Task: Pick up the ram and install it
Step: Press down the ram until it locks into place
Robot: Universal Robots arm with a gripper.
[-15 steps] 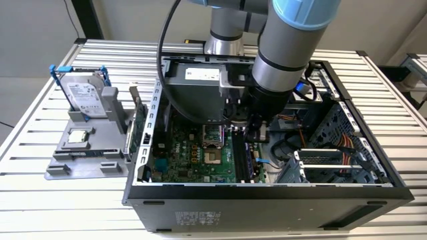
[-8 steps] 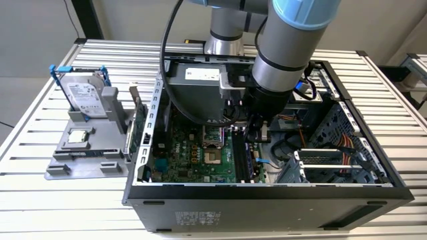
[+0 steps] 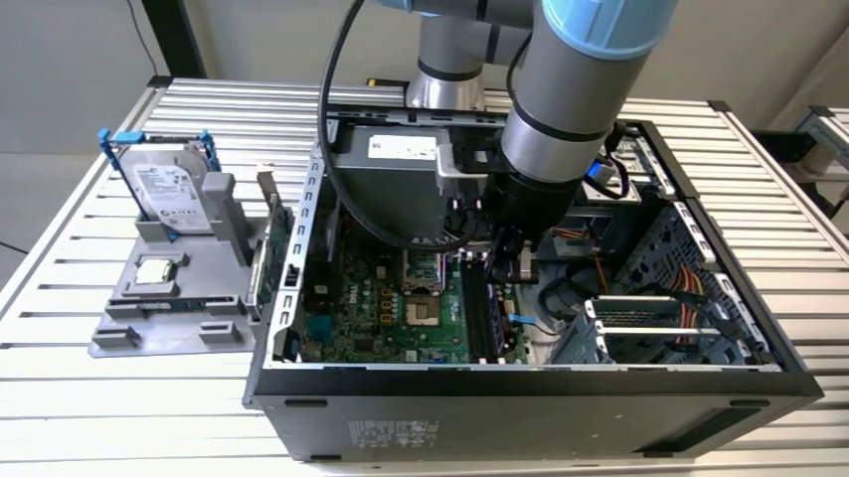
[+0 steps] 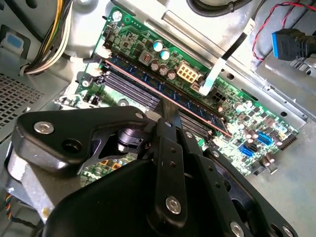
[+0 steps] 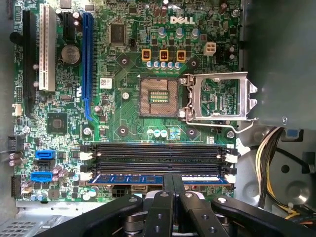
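Presses on the long, thin blue-green circuit-board ram (image 5: 128,178) at mid-length with the black two-fingered gripper (image 5: 176,181), fingers pressed together on the stick's top edge. Stands the stick on edge along the memory slot nearest the board's edge, in line with the slot in both wind wrist views. Probably presses at the middle to spread a downward push evenly toward both white end latches. Cannot tell whether fully seated or latched.

Hangs low inside the open black metal computer case (image 3: 531,397) in the exterior view, gripper (image 3: 508,260) down at the green motherboard (image 5: 123,103), arm reaching in from above because the case lies on its side with the panel off.

Counts four parallel memory slots: one taken by the ram (image 4: 140,79), three bare and black beside it. Counts one ram, one square processor socket (image 5: 159,96), open, with its single silver hinged retaining frame (image 5: 219,96) swung aside.

Keeps the spare parts outside the case on one grey plastic holder (image 3: 133,328), at the exterior view's left: one silver hard drive in a blue frame (image 3: 170,189), upright, and one small square silver CPU chip (image 3: 157,268), lying flat. Rests holder and case alike on the slatted metal table (image 3: 133,417).
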